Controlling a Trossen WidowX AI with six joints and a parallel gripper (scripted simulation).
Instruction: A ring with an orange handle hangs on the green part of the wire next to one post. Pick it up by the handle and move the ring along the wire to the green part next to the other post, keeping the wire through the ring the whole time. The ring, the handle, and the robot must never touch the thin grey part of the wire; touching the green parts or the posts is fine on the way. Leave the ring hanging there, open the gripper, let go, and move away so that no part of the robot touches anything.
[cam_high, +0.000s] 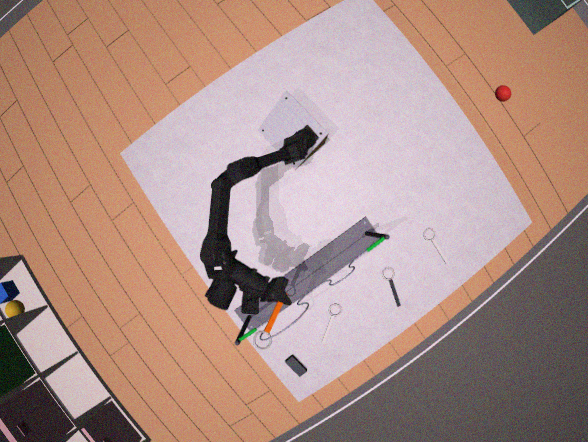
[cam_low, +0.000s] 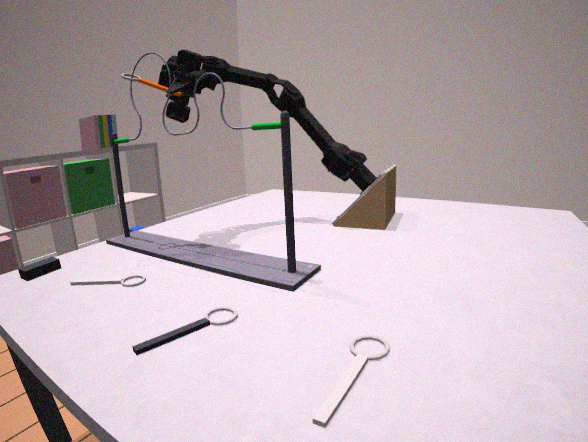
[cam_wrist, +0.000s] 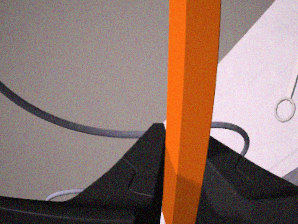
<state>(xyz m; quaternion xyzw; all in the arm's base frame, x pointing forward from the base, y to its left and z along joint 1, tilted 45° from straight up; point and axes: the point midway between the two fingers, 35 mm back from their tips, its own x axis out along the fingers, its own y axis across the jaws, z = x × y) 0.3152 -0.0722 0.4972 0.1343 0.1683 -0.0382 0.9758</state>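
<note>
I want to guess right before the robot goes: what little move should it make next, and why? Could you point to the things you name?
Maybe lift the ring (cam_high: 255, 344) (cam_low: 123, 76) a little along the wire, gently. The hand (cam_high: 284, 301) (cam_low: 175, 93) (cam_wrist: 170, 133) grips the orange handle (cam_high: 273, 318) (cam_low: 152, 84) (cam_wrist: 192, 75), and the grey wire rises higher in a loop.

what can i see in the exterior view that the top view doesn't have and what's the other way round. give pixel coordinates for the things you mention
Only the exterior view: a green storage box (cam_low: 89, 186) and a pink box (cam_low: 35, 196) on the shelves.

Only the top view: a red ball (cam_high: 503, 93) and a yellow ball (cam_high: 14, 309).

Both: the gripper (cam_high: 284, 299) (cam_low: 175, 92) shut on the orange handle (cam_high: 273, 318) (cam_low: 153, 85), and a black-handled ring (cam_high: 394, 292) (cam_low: 172, 336) lying on the table.
</note>
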